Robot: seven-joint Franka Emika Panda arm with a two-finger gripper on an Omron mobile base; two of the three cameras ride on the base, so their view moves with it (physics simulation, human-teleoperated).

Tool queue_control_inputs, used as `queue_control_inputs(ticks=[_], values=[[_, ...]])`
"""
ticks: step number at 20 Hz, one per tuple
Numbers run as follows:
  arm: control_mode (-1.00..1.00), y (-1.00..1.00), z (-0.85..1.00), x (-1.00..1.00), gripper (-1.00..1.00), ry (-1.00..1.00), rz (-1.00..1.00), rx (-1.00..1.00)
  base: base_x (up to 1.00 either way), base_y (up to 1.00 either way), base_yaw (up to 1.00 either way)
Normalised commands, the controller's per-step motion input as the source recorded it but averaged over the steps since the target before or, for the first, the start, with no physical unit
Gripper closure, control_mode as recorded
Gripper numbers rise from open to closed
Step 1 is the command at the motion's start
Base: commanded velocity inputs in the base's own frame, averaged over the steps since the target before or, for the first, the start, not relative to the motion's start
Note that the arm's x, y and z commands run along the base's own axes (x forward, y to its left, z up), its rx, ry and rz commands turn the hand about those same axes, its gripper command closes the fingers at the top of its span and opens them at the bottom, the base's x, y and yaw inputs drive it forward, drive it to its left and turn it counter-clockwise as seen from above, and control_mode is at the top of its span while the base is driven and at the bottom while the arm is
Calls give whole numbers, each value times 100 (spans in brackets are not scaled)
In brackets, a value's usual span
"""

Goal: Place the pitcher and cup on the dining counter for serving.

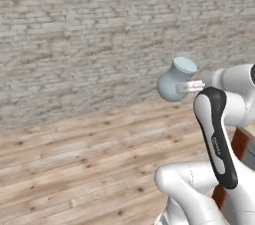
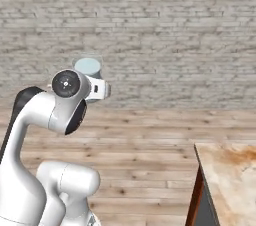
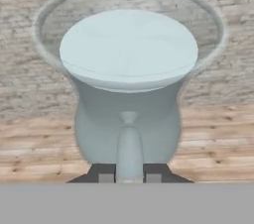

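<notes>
Hand view has your jaws clamped on just the pitcher [image 3: 128, 119] handle, mid-air over the floor, tilted, well short of the bench [image 2: 230, 180]. Swing fast and it'll twist loose.

- You will find no legible text, label, brand, number or sign in any of the three views.
- One faint grey marking runs along the dark cover of the arm link [image 1: 217, 144], below and behind the gripper [image 3: 129, 178] in the left base view; it is too small and blurred for you to read.
- The pitcher [image 3: 128, 89] directly ahead of the gripper carries no print.
- The brick wall [image 2: 175, 30] beyond the gripper carries no sign or lettering.
</notes>
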Motion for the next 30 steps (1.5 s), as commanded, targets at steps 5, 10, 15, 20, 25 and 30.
queue_control_inputs(ticks=[5,10,15,20,25,30], values=[[100,0,0,0,100,0,0,0,100,34,-43],[100,0,0,0,100,0,0,0,100,40,-57],[100,0,0,0,100,0,0,0,99,33,-61],[100,0,0,0,100,0,0,0,100,26,-61],[100,0,0,0,100,0,0,0,98,27,-63],[100,0,0,0,100,0,0,0,94,27,-65]])
